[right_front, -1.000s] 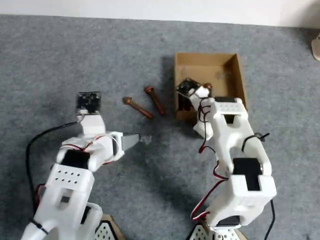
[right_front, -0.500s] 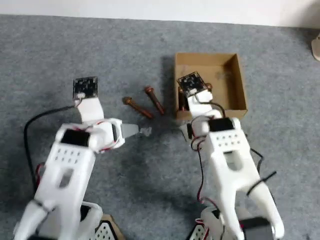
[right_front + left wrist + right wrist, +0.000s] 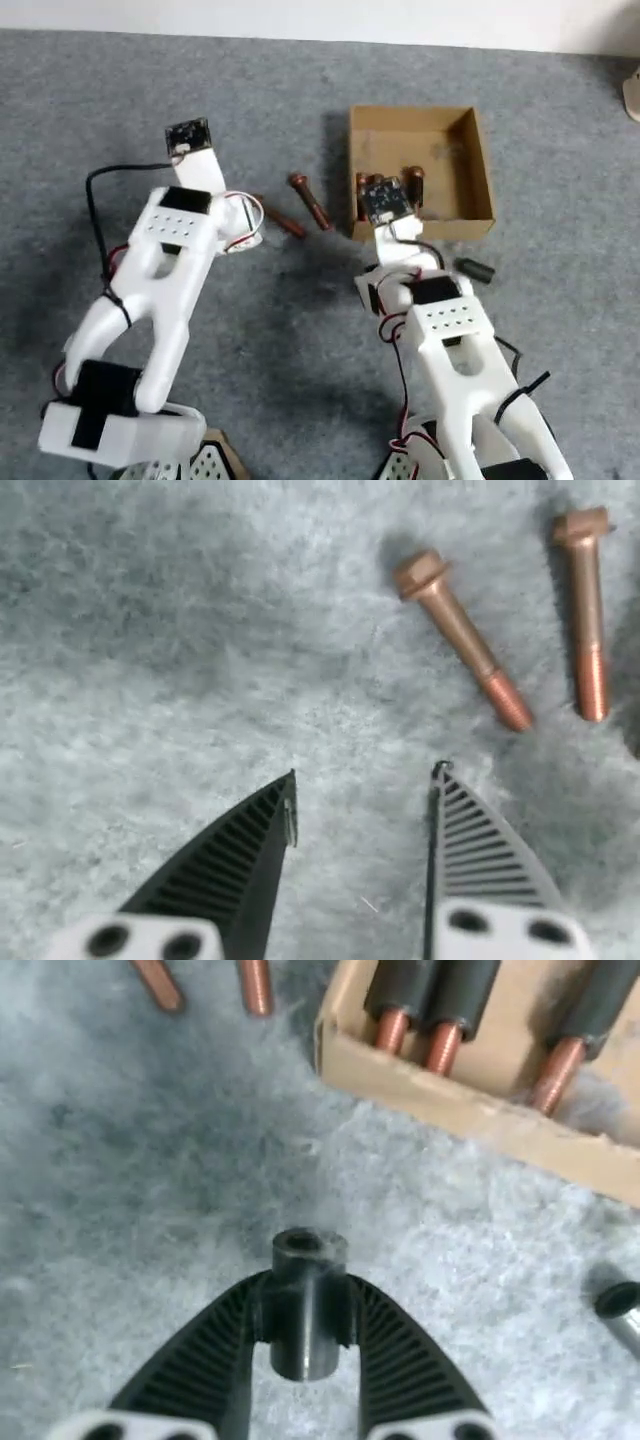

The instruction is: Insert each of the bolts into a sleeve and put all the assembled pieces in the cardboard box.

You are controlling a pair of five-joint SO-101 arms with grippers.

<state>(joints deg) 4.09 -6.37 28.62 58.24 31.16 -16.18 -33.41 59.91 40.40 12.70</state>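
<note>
Left gripper (image 3: 365,780): jaws wide apart, nothing between them. It hangs over the grey tabletop (image 3: 150,630), just short of two bare bolts.

Near bolt (image 3: 460,640): lies slantwise with its head away from the gripper. Its threaded tip is close to one fingertip and not touching it.

Far bolt (image 3: 585,610): lies beside the first, apart from it. In the high view both bolts lie between the left arm and the box (image 3: 472,150).

Right gripper (image 3: 305,1305): closed on a dark sleeve (image 3: 300,1260), fingers clamped on its sides, one open end showing clear of them. It hangs over the tabletop just outside the box's near wall.

Box contents: three assembled pieces (image 3: 445,1045) lie side by side against that wall. Copper thread ends stick out of their dark sleeves.

Spare sleeve (image 3: 475,268): lies loose on the tabletop outside the box, just beside the right arm. Nothing is gripping it.
</note>
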